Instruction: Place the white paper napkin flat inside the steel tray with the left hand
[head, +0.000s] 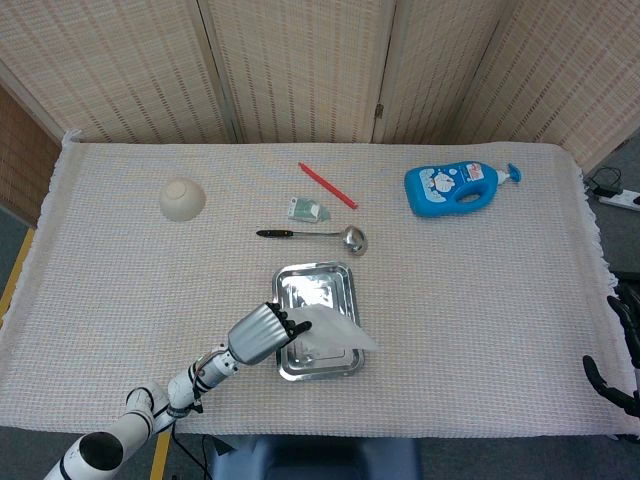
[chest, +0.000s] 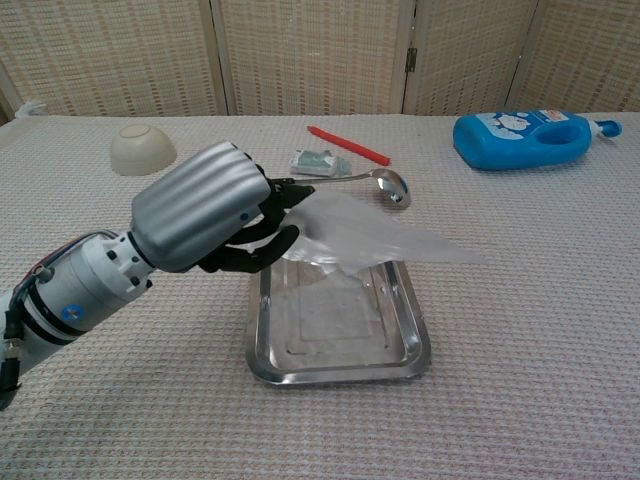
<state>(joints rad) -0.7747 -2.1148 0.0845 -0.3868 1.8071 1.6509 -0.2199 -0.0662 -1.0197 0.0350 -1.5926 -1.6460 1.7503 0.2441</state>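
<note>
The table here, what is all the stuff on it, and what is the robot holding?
napkin: one, white, held above the tray, its free end past the tray's right rim
tray: one, steel, near middle of the table
ladle: one, steel with black handle, just behind the tray
packet: one, small, green and white, behind the ladle
red stick: one, behind the packet
bowl: one, cream, upside down, far left
bottle: one, blue, lying on its side, far right
tablecloth: one, pale woven
left hand: grips the napkin over the tray's left side
right hand: only dark fingers at the right edge
</note>
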